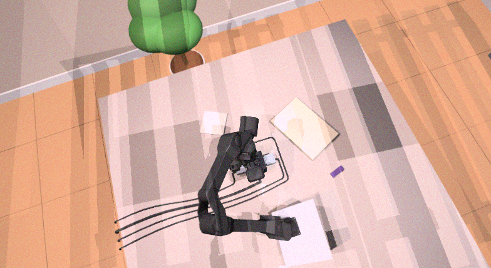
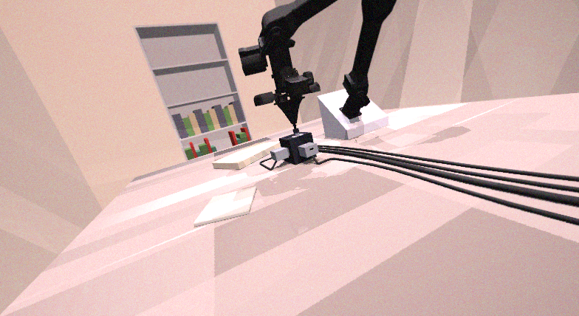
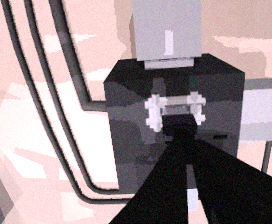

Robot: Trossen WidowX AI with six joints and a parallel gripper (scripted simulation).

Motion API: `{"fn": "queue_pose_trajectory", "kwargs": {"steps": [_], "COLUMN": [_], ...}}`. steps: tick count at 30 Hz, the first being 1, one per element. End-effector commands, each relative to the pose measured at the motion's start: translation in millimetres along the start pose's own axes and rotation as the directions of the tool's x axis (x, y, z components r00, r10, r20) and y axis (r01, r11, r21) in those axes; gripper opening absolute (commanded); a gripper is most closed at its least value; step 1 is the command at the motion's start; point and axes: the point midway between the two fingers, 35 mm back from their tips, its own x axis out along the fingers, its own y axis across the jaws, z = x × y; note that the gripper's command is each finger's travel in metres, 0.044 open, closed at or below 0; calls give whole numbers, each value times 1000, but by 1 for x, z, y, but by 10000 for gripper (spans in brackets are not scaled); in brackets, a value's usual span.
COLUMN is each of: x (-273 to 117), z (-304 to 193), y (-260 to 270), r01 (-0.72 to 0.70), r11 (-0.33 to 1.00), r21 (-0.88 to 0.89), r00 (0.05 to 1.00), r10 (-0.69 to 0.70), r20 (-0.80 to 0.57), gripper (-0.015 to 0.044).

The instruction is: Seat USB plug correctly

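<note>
The power cube [image 2: 289, 151] [image 3: 129, 135] stands on the table; in the top view the gripper mostly covers it. The socket's light metal frame [image 3: 155, 119] is on its top face. My gripper [image 2: 295, 125] [image 3: 185, 150] points straight down over the cube and is shut on the USB plug [image 2: 295, 131] [image 3: 179, 123]. The plug's small dark body stands upright at the socket, with a strip of grey metal showing beside it inside the frame. A light part also shows under the body in the exterior view. How deep it sits and which way round it is cannot be told.
Grey adapters [image 2: 279, 153] [image 2: 309, 150] [image 3: 167, 20] [image 3: 263, 112] stick out of the cube's sides. Black cables [image 1: 161, 211] [image 2: 445, 164] run to the table edge. A book [image 1: 309, 132] [image 2: 238, 157], a pale pad [image 1: 213, 123] [image 2: 229, 206], a purple block [image 1: 337, 171] and a white wedge [image 1: 307, 247] [image 2: 333, 119] are nearby.
</note>
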Motion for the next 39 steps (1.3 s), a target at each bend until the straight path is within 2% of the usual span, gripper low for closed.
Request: {"fn": "queue_pose_trajectory", "kwargs": {"steps": [1, 39], "x": [1, 6], "z": [1, 1], "y": [0, 0], "r01": [0, 0], "r11": [1000, 1000], "r21": [0, 0], "r00": [1000, 1000], "r10": [0, 0], "r20": [1, 1], "gripper": [0, 0]}}
